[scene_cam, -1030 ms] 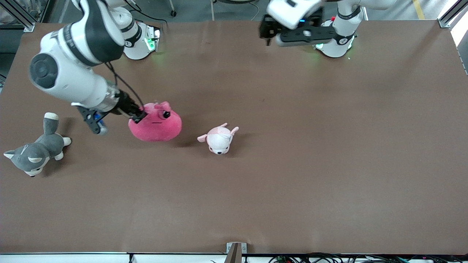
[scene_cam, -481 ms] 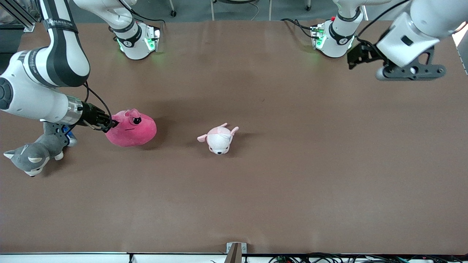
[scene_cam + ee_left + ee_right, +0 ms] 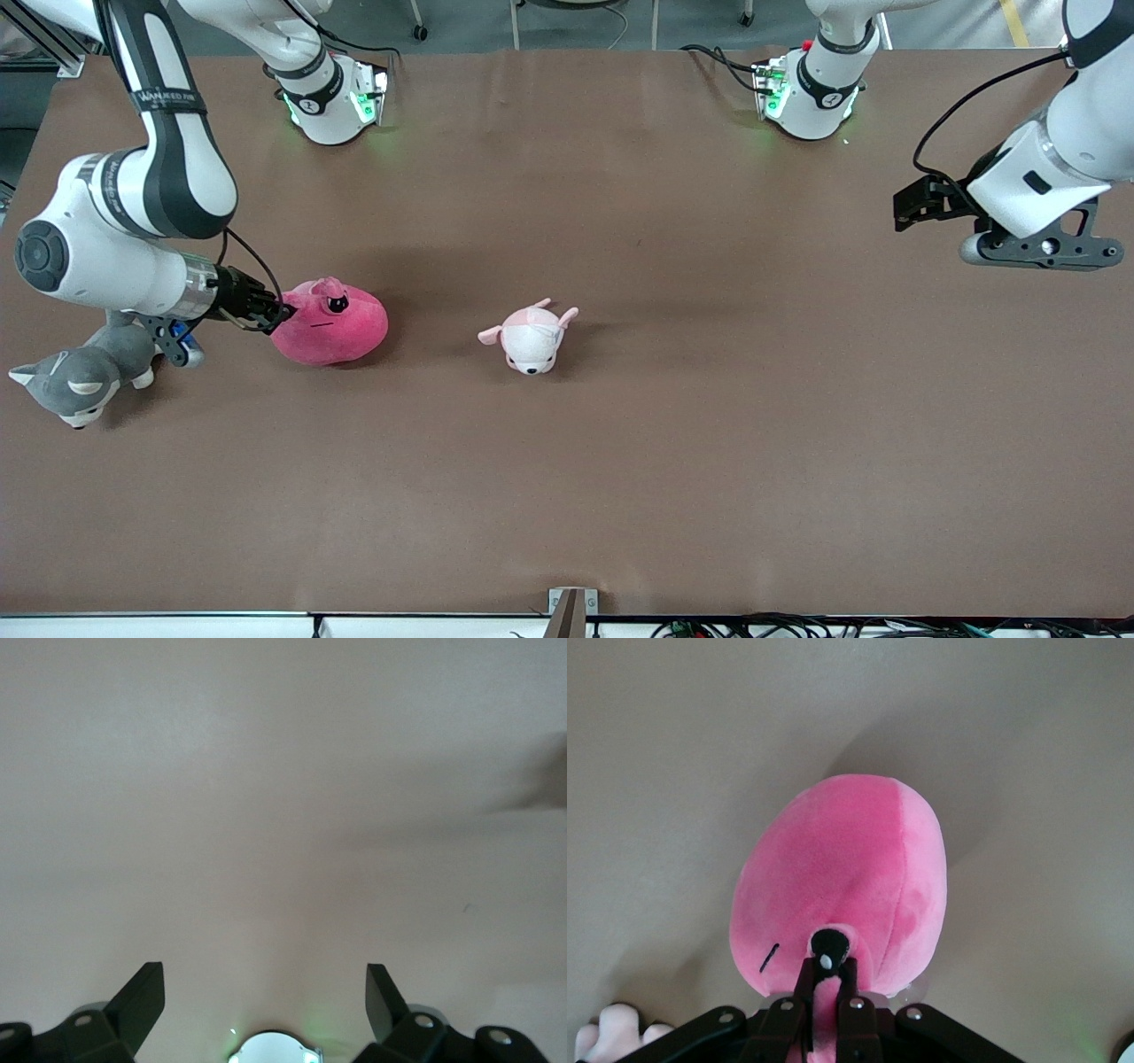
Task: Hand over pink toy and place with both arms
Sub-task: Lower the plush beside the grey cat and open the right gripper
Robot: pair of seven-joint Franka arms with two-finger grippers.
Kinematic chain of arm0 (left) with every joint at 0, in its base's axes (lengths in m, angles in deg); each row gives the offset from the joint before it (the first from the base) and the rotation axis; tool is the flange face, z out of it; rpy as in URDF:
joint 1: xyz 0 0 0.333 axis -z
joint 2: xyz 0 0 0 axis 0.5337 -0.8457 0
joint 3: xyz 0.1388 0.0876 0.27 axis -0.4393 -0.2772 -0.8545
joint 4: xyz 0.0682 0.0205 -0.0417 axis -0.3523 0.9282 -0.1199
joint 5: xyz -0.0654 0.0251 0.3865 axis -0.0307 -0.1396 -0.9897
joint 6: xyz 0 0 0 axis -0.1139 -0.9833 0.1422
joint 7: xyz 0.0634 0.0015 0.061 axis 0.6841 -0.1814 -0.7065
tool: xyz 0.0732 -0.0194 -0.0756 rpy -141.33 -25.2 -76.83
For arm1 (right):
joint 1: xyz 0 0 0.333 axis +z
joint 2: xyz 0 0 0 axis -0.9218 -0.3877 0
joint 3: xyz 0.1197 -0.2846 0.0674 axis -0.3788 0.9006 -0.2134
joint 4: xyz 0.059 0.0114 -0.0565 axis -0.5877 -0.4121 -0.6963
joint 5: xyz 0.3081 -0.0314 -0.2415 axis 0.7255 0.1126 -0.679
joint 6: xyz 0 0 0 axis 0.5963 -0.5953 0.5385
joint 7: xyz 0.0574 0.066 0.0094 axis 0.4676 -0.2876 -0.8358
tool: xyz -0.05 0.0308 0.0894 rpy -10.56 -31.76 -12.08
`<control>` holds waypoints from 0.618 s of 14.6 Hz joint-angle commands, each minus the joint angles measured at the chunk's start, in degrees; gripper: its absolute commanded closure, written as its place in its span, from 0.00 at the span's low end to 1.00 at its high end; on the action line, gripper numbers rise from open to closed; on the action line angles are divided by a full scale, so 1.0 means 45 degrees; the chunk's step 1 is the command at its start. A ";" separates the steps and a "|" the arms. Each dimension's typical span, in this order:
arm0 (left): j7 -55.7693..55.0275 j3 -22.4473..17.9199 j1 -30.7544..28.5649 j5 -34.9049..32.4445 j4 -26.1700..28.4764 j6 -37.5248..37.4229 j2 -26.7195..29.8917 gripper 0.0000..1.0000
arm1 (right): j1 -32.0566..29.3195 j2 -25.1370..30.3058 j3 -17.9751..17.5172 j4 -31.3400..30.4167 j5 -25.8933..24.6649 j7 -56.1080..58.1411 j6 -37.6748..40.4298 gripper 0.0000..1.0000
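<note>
The right arm (image 3: 124, 213) carries a black band with white lettering near its upper link, at the upper left of the front frame; the lettering is too small to read. No other writing is legible.

Right arm: it rises from its base (image 3: 328, 97) at the top of the frame, bends at a large white elbow at the left edge, and runs its forearm almost level toward the frame centre. The right gripper (image 3: 276, 312) is clenched on a small flap at the edge of the pink toy (image 3: 332, 326). In the right wrist view the two black fingers (image 3: 804, 992) pinch a narrow fold of pink fabric just below the black eye (image 3: 829, 944) of the toy (image 3: 842, 877).

The pink toy sits at centre left of the front frame, just beside the gripper. Whether it rests on the brown table (image 3: 709, 399) or hangs just over it cannot be told.

Left arm: it reaches from its base (image 3: 811, 93) out to the right edge of the frame. The left gripper (image 3: 912, 206) hangs over bare table, released, its fingers (image 3: 142, 997) spread wide with nothing between them.

Other items: a grey-and-white plush dog (image 3: 84, 372) lies at the lower left, partly under the right wrist. A white and pale-pink plush animal (image 3: 530, 337) lies near frame centre, apart from the pink toy.
</note>
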 commanded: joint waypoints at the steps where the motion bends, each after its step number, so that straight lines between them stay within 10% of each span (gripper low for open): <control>1: 0.0225 0.0071 -0.0095 -0.0216 0.1990 0.1076 0.1698 0.00 | -0.0596 -0.0235 -0.0218 -0.0081 0.0134 0.0942 -0.0165 0.59; 2: 0.0303 0.0071 -0.0095 -0.0197 0.2382 0.1389 0.2012 0.00 | -0.0790 -0.0275 -0.0218 -0.0061 0.0095 0.1447 -0.0165 0.20; 3: 0.0362 0.0071 -0.0095 -0.0196 0.2405 0.1373 0.2073 0.00 | -0.0946 -0.0275 -0.0218 -0.0022 0.0075 0.2013 -0.0165 0.00; 9: 0.0304 -0.0124 -0.0701 -0.0177 0.0864 0.0241 0.1859 0.00 | -0.1397 -0.0216 -0.0257 0.2044 -0.1932 0.5119 0.0322 0.00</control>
